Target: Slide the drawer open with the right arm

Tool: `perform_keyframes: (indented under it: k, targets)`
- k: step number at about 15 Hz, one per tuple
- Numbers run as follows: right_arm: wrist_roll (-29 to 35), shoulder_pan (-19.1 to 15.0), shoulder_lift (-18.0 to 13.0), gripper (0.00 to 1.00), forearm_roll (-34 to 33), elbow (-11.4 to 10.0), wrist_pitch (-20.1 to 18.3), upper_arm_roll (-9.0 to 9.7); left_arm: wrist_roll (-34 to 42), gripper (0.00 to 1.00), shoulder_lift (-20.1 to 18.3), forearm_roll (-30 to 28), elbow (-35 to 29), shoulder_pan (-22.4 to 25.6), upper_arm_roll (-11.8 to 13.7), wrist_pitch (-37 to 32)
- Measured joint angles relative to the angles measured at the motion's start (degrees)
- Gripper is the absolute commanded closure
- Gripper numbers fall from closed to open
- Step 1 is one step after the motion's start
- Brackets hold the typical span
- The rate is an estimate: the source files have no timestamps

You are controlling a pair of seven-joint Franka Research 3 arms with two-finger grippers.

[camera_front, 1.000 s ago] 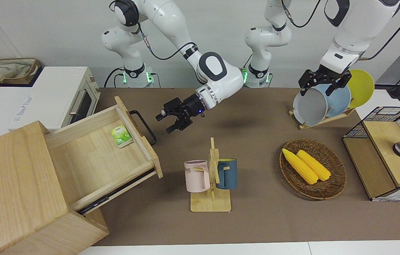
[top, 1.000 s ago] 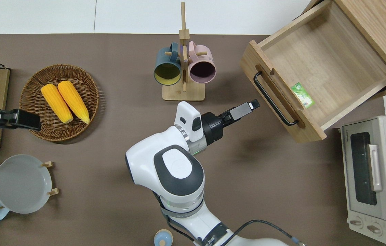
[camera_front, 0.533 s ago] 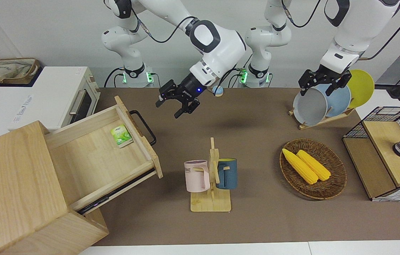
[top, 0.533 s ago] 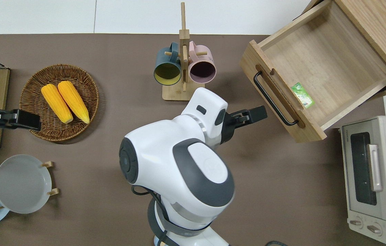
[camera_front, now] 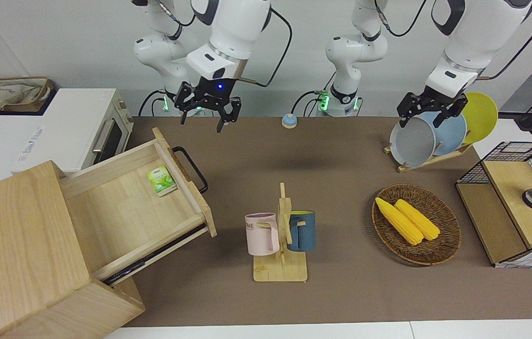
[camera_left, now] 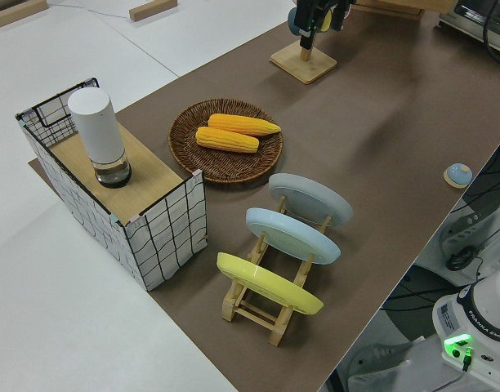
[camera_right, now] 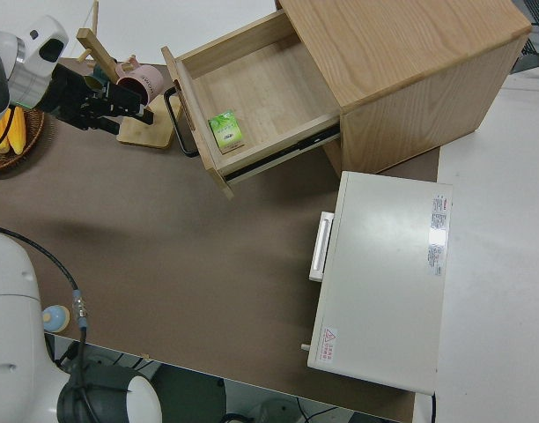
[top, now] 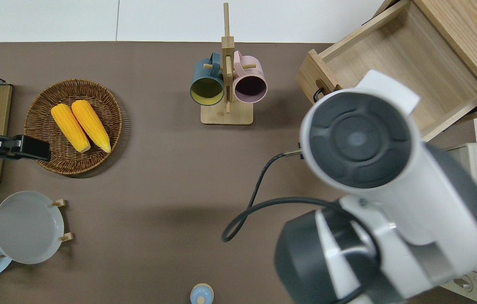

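Observation:
The drawer [camera_front: 119, 207] stands pulled far out of the pale wooden cabinet [camera_front: 16, 235]. Its black loop handle [camera_front: 190, 169] faces the middle of the table, and a green packet [camera_front: 161, 180] lies inside. The drawer [camera_right: 252, 97] and handle [camera_right: 177, 119] also show in the right side view. My right gripper [camera_front: 202, 120] is open and empty. It hangs in the air with its fingers pointing down, well apart from the handle. In the overhead view the arm's own body hides it and part of the drawer [top: 411, 63]. My left gripper [camera_front: 428, 115] is open, and that arm is parked.
A white toaster oven [camera_front: 82, 127] stands beside the cabinet, nearer to the robots. A mug stand [camera_front: 281, 235] holds a pink and a blue mug mid-table. A basket with corn [camera_front: 416, 223], a plate rack [camera_front: 435, 136] and a wire-mesh cabinet [camera_front: 515, 202] stand toward the left arm's end. A small blue bell [camera_front: 288, 121] sits near the robots.
My right arm has lifted and swung back toward the robots and the oven's end, away from the handle. Its gripper now points down. The drawer has not moved.

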Motion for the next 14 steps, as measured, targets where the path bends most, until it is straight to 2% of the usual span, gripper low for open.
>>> perform_keyframes:
  k: [4,6,9,14]
  targets:
    - [-8.63,-11.34,-2.54,0.011,13.36,0.0,1.8,-0.24,0.0,0.01,0.0,0.0,0.0,0.0,0.0,0.0]
    - [-11.94,-15.18,-2.63,0.011,16.85,-0.1,1.97,-0.39,0.0,0.01,0.0,0.0,0.0,0.0,0.0,0.0]
    - [-13.69,-18.07,-2.49,0.011,19.4,-0.91,3.62,-0.41,0.0,0.01,0.0,0.0,0.0,0.0,0.0,0.0]
    - [-15.64,-19.47,-1.74,0.011,20.06,-2.16,4.31,-0.38,0.0,0.01,0.0,0.0,0.0,0.0,0.0,0.0]
